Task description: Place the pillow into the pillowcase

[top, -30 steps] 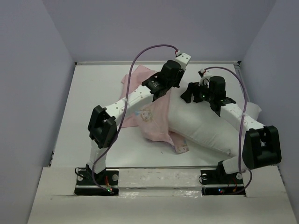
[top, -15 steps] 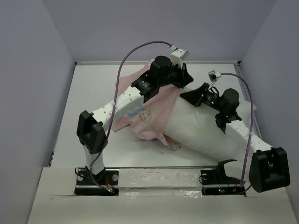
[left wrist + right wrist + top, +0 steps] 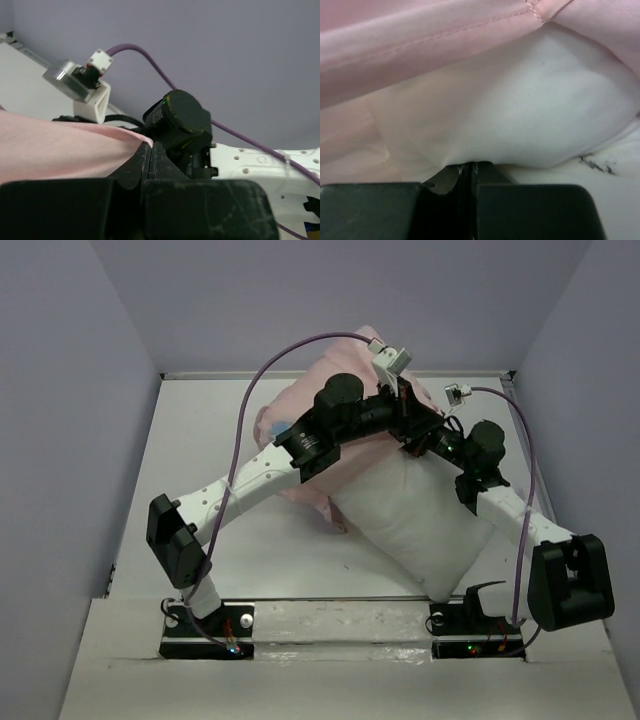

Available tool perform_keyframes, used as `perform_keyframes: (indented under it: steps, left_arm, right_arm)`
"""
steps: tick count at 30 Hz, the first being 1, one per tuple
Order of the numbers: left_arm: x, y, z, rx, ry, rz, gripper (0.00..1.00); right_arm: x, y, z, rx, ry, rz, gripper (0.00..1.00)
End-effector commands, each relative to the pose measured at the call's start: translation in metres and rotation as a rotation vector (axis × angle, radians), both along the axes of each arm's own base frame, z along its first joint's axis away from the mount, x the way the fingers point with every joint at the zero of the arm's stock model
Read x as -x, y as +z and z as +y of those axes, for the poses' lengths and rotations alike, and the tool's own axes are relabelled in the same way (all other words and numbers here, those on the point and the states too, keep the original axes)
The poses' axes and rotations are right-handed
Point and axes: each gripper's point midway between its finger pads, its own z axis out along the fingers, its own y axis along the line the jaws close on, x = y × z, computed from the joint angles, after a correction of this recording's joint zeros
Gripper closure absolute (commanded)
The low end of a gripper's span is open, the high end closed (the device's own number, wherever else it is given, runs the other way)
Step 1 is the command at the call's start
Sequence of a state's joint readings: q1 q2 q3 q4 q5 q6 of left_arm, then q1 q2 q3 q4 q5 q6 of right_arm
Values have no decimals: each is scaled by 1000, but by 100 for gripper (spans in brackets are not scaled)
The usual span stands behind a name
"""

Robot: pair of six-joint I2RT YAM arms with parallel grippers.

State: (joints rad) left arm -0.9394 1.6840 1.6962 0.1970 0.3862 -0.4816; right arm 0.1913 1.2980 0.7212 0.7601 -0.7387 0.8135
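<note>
The white table (image 3: 200,490) carries everything, and the biggest thing on it, the pillow (image 3: 415,525), has shifted a good deal in the last second. It lay long and low across the right half, stretching out to the right edge. Now it is bunched into a shorter, plumper slab that runs from the middle of the table down toward the near right corner, with its far end tipped up.

The pillowcase (image 3: 345,355) has changed more. A second ago it was draped flat over the pillow's left end and the table beside it. Now it is hauled up into a pink hood above the far edge, pale side showing, with its lower folds hanging over the pillow's raised end.

The left arm (image 3: 250,475) has swung its elbow out toward the near left corner and stretches far across to the case. The right arm (image 3: 510,505) has shifted a little outward, and both wrists meet near the middle of the far edge.

The left gripper (image 3: 151,150) has its jaws pressed together on the pink edge of the pillowcase, which ends right at the fingertips. The right gripper (image 3: 470,169), spread wide and hovering free a second ago, is now closed tight. A pinch of the pillow's white cover puckers into its tips, just under the pink stitched hem.
</note>
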Motion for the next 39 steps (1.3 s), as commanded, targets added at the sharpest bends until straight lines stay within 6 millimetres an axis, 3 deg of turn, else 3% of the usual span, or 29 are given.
perform_keyframes:
  steps: [1, 3, 10, 12, 13, 14, 15, 16, 17, 18, 19, 21, 23, 25, 26, 27, 28, 29, 31, 32, 33, 34, 36, 37, 39]
  left_arm:
    - [29, 16, 11, 49, -16, -4, 100]
    - [10, -8, 19, -14, 84, -1, 100]
    - [-62, -44, 65, -97, 293, 18, 100]
    - [-67, -48, 59, -119, 279, 22, 100]
    - [-61, -40, 52, -109, 240, 21, 100]
    - [-56, -44, 42, -115, 200, 21, 100]
    - [-35, -40, 26, -119, 144, 9, 100]
    - [-27, -44, 20, -135, 134, 3, 100]
    - [-18, -42, 17, -142, 128, -17, 100]
    - [-4, -41, 13, -136, 108, -18, 100]
    - [1, -59, 15, -153, 96, 10, 100]
    - [17, -45, 24, -60, 59, 32, 100]
    - [19, -63, 32, -85, 74, 63, 95]
    - [11, -78, 38, -141, 123, 65, 82]
    - [4, -88, 43, -177, 171, 70, 58]
    - [0, -91, 47, -193, 199, 61, 47]
    - [-3, -97, 51, -216, 224, 45, 36]
    - [-8, -84, 64, -190, 295, 24, 24]
    - [-11, -82, 83, -182, 368, -1, 19]
    - [-15, -88, 106, -188, 461, 0, 17]
    - [-16, -95, 117, -198, 503, 5, 17]
    - [-15, -127, 132, -246, 545, 39, 17]
    - [-16, -137, 166, -214, 659, 71, 17]
    - [-11, -182, 181, -272, 681, 116, 17]
    - [-12, -200, 204, -205, 724, 208, 18]
  right_arm:
    - [-15, 35, -14, -74, -182, 47, 100]
    - [-10, 27, -21, -60, -228, 79, 100]
    - [57, 72, -18, -66, -105, -101, 100]
    - [63, 69, -18, -47, -96, -86, 100]
    - [61, 69, -20, -50, -117, -85, 100]
    - [55, 66, -22, -46, -139, -71, 100]
    - [33, 54, -27, -34, -213, -21, 100]
    - [29, 59, -31, -43, -244, -29, 100]
    - [8, 40, -30, -26, -274, 32, 100]
    - [-10, 41, -38, -33, -351, 45, 100]
    - [-30, 23, -40, -22, -388, 102, 100]
    - [-53, 16, -48, -34, -455, 151, 100]
    - [-78, 12, -58, -50, -529, 190, 100]
    - [-92, 7, -67, -60, -587, 236, 100]
    - [-99, 3, -68, -53, -602, 255, 100]
    - [-101, 0, -70, -44, -617, 263, 100]
    - [-106, 1, -75, -35, -645, 262, 96]
    - [-108, -9, -76, 11, -652, 270, 81]
    - [-109, -13, -77, 66, -655, 266, 57]
    - [-108, -13, -78, 126, -651, 246, 37]
    - [-106, -7, -77, 152, -638, 228, 29]
    - [-103, -5, -77, 184, -626, 215, 20]
    - [-92, 1, -74, 265, -576, 173, 17]
    - [-81, 11, -70, 282, -556, 142, 17]
    - [-64, 12, -61, 366, -504, 99, 16]
